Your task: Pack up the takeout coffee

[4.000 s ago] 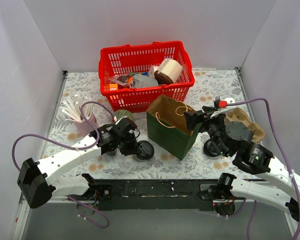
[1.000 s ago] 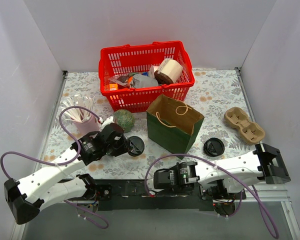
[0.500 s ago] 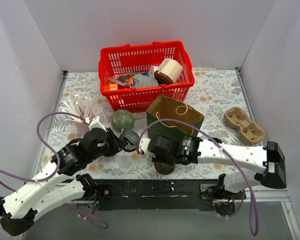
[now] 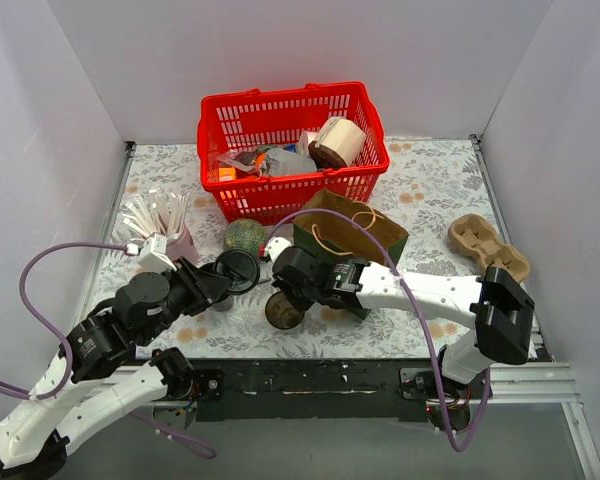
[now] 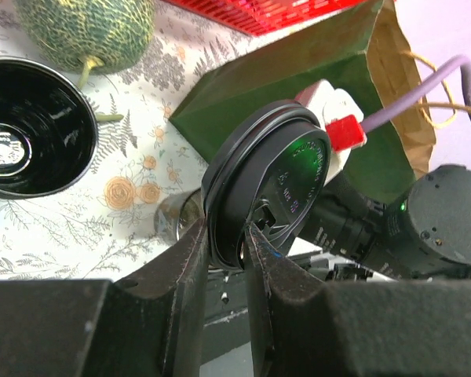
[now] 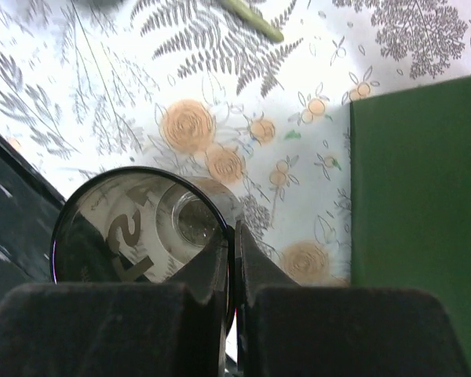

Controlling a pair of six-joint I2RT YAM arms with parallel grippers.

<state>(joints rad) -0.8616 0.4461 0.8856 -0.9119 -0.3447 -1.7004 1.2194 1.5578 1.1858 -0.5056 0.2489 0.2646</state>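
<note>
With left fingers (image 5: 180,279) pinches the black sip lid (image 5: 275,181) by its rim, off the desk (image 5: 137,192). With right fingers (image 6: 206,269) nips the wall of the open cup (image 6: 118,228), upright near the green bag (image 6: 416,196)

On the flowery bench (image 4: 430,185): a red basket (image 4: 280,95) full of stuff at the back. Just in front, a green melon (image 4: 246,238) beside a green paper bag (image 5: 290,86). Far right, a brown cardboard tray (image 4: 488,248). Left, a pink cup (image 4: 172,248) of white sticks (image 4: 152,215).
</note>
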